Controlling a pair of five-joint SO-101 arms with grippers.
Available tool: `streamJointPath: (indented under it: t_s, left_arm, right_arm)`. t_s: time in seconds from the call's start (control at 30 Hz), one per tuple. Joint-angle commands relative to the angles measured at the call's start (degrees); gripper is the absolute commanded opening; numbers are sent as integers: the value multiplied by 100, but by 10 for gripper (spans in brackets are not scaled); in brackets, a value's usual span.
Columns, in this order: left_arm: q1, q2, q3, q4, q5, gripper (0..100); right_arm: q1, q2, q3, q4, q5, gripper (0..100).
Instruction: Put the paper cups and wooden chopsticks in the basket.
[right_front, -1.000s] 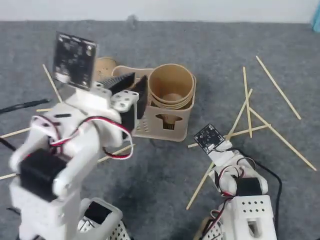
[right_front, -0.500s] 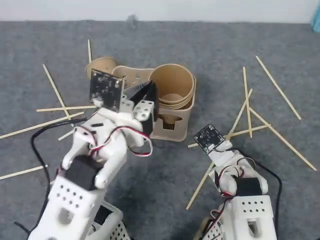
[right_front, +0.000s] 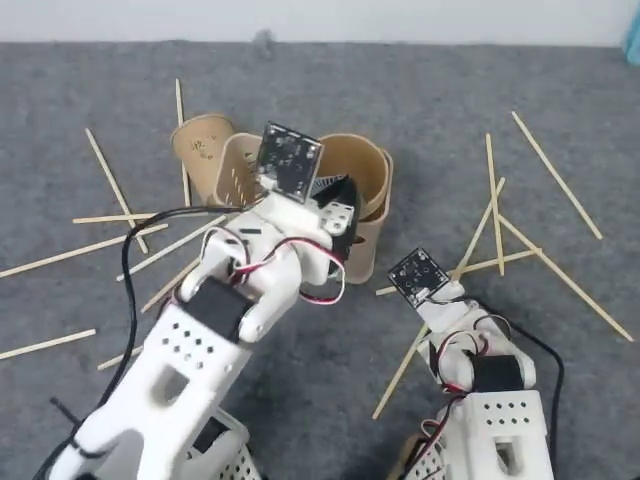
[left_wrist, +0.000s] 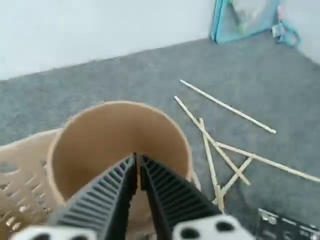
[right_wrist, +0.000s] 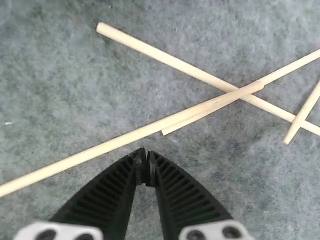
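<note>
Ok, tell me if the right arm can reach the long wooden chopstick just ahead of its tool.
Probably yes: the long wooden chopstick lies just beyond the shut right tool, nothing between them; it must open first.

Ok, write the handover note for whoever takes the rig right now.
Left gripper: shut, empty, above the stacked paper cups in the basket.
Right gripper: shut, empty, low over the carpet, with chopsticks just ahead of it.
Done: the stacked cups sit in the basket.
Left: one loose cup outside, beside the basket, and the chopsticks scattered on the carpet on both sides.
</note>
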Motion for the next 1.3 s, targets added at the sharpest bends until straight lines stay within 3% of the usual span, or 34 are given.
streamJointPath:
  t_s: [0.0, 0.27, 0.47, 0.77, 0.97, 1.27]
  left_arm:
    - [62, 475, 22, -35, -343, 12]
    - [-360, 334, -602, 290, -536, 12]
    - [-1653, -220, -2009, 1116, -510, 12]
    - [-3543, -26, -2176, 862, -510, 13]
    - [-4369, 1398, -2343, 62, -510, 13]
    - [-4475, 4527, -4532, 167, -396, 13]
  right_arm:
    - [-48, -66, -44, 4, 70, 9]
    - [-48, -66, -44, 4, 70, 9]
    - [-48, -66, -44, 4, 70, 9]
    - [-48, -66, -44, 4, 62, 9]
    - [-48, -66, -44, 13, 26, 9]
    - [-48, -66, -44, 4, 26, 9]
